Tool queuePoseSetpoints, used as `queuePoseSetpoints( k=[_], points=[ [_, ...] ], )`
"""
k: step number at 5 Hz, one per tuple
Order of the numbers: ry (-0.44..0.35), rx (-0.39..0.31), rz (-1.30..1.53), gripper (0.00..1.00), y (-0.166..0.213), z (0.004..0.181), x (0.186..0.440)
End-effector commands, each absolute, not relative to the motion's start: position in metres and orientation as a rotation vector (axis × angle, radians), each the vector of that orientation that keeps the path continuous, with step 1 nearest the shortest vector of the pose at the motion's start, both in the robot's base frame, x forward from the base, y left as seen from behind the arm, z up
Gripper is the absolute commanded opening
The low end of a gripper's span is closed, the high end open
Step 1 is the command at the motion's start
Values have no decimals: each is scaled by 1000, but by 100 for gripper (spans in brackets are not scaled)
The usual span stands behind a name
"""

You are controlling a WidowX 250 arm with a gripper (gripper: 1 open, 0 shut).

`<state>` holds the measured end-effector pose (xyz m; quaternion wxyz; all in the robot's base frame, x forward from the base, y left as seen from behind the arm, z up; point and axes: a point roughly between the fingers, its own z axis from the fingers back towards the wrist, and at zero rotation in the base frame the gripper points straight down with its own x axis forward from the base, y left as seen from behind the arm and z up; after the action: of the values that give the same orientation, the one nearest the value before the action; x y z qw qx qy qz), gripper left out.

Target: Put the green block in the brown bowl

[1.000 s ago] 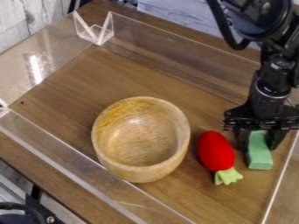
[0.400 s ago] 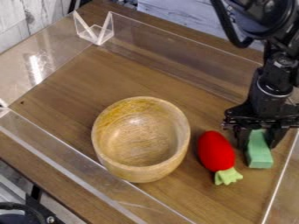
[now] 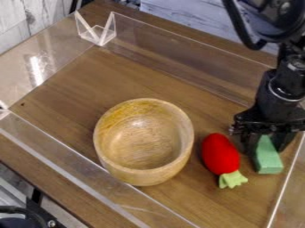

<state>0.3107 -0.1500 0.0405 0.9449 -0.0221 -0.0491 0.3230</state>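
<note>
Our gripper (image 3: 269,140) points straight down over the green block (image 3: 268,157), fingers straddling its upper end; whether they're pinching it we can't tell. The block sits right of the strawberry toy (image 3: 218,153), and the brown bowl (image 3: 144,140) lies leftward beyond it.

The arm (image 3: 284,53) is black all over, glossy, built of rounded, stacked cylindrical segments. Thin black cables (image 3: 244,22) loop beside its upper part. Lower down, a paler grey band rings the wrist. The end effector (image 3: 267,145) is black too: a wide, boxy crossbar with short, dark fingers (image 3: 251,143) below. Any screws or markings are too small to make out.
</note>
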Motion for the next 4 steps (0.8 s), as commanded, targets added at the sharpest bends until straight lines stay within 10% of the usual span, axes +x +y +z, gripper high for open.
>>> queuePoseSetpoints(
  k=[1,4],
  points=[
    [-156,-89,683,0,-156,70,309],
    [-208,-122,650,0,-144,145,310]
  ],
)
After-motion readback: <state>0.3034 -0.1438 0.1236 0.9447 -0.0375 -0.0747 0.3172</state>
